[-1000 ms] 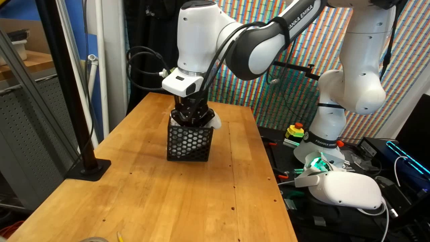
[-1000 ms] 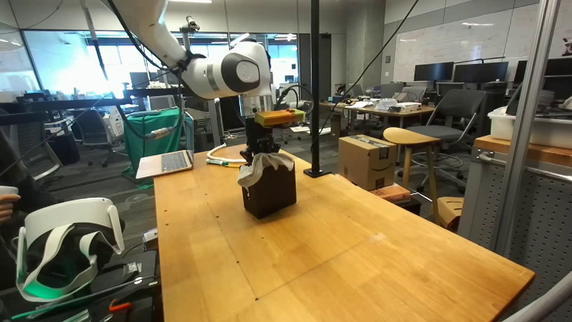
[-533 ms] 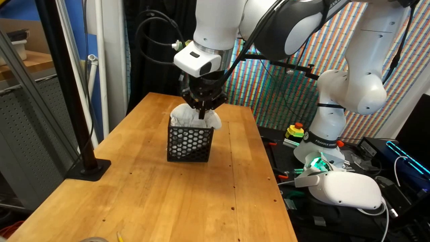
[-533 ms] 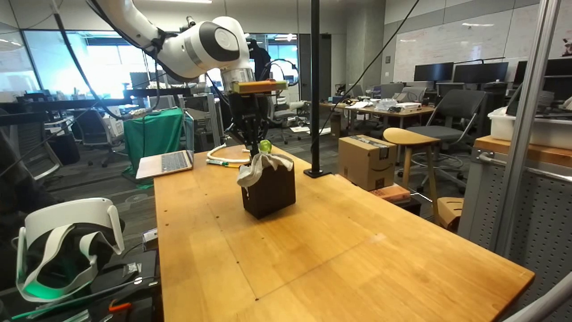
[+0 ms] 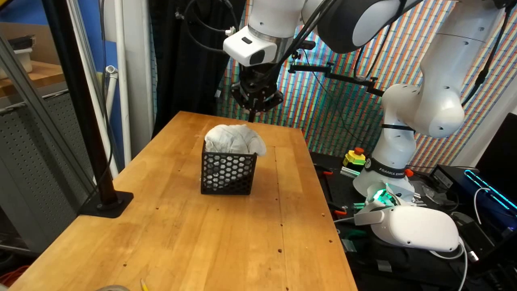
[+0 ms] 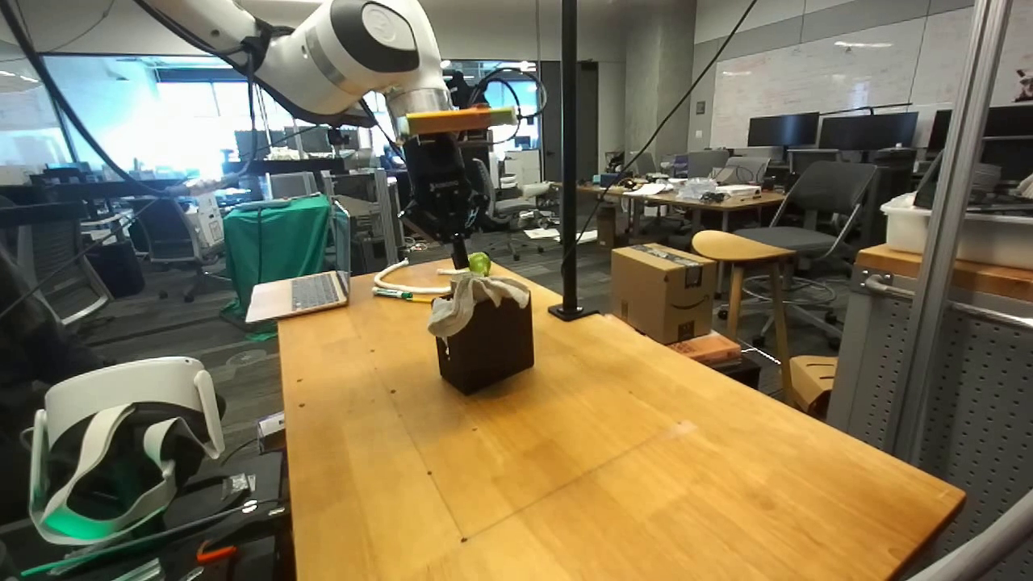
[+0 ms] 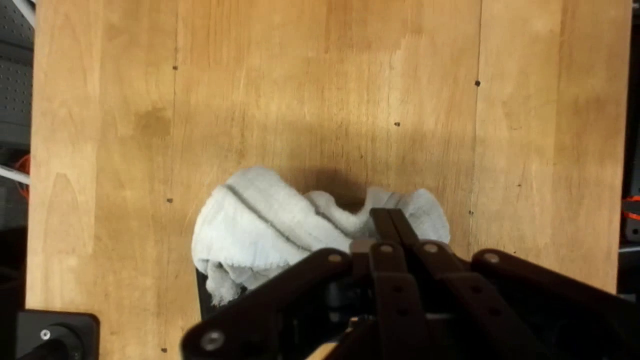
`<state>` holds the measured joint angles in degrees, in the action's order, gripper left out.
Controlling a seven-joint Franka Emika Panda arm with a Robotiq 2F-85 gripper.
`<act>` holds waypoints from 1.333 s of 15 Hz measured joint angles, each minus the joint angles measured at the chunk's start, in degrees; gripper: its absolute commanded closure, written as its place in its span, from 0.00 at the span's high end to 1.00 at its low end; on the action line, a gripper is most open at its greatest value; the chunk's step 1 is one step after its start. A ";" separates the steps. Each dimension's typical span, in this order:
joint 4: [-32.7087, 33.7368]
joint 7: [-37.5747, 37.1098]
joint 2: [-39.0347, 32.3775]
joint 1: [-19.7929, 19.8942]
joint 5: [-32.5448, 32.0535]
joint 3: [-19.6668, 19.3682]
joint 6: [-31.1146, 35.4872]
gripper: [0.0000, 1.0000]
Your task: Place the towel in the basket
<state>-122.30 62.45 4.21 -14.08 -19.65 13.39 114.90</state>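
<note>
Sitting in basket (image 6: 492,351) on desk (image 5: 181,242), towel (image 5: 232,139) bulges abv the rim w/ a flap over the side; gripper (image 5: 251,118) abv basket, apart fr. towel, jaws pressed tight tog.

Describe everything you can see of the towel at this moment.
The towel is off-white, soft-looking cloth with a frayed edge, bunched into folds. It sits in the mouth of the black basket, heaped above the top and draped over the side; pale cloth shows through the mesh. The tool, shut, hangs higher, not touching it.
</note>
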 measured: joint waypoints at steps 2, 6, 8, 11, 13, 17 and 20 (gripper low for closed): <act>-1.05 -0.01 0.95 0.54 -0.01 -0.74 0.05 0.05; -2.78 0.10 0.91 1.34 -0.01 -2.22 1.06 0.05; -3.14 0.21 0.10 1.51 -0.01 -2.65 2.03 0.05; -3.07 0.51 -1.46 1.56 -0.01 -2.86 3.58 0.06; -2.52 0.81 -2.35 1.54 -0.01 -2.70 3.91 0.05; -0.19 1.58 -4.22 1.26 -0.12 -1.80 4.02 0.07; 2.13 1.87 -5.89 0.83 -0.39 -0.63 3.95 0.04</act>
<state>-120.17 64.32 -1.67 -13.25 -20.03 12.76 118.85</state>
